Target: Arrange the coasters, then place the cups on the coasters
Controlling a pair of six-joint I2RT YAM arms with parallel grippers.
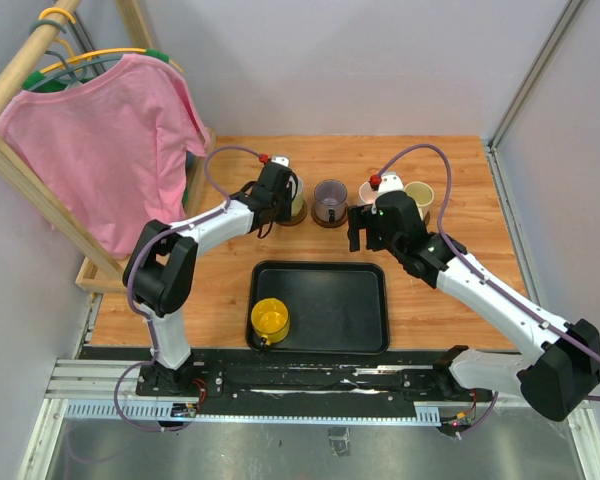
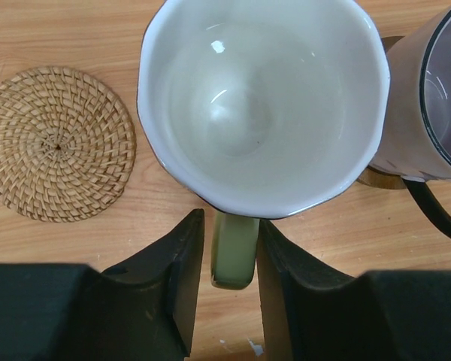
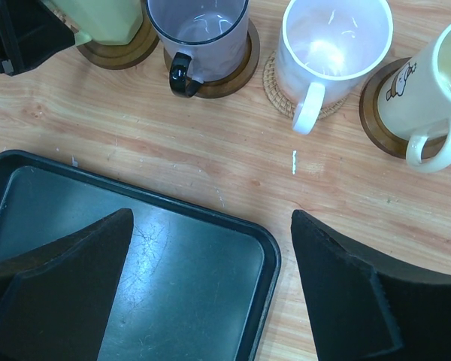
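Forward, left gripper astride handle of pale mug.

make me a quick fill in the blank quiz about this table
1. The bright yellow mug stands in the black ____.
2. The left claw straddles the pale green mug at its ____.
3. The number of mugs on coasters is ____.
4. The grey-purple mug has a handle coloured ____.
Missing words: tray, handle, four, black.

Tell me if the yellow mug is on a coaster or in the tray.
In the tray: yellow mug stands upright in the black tray, near-left corner.
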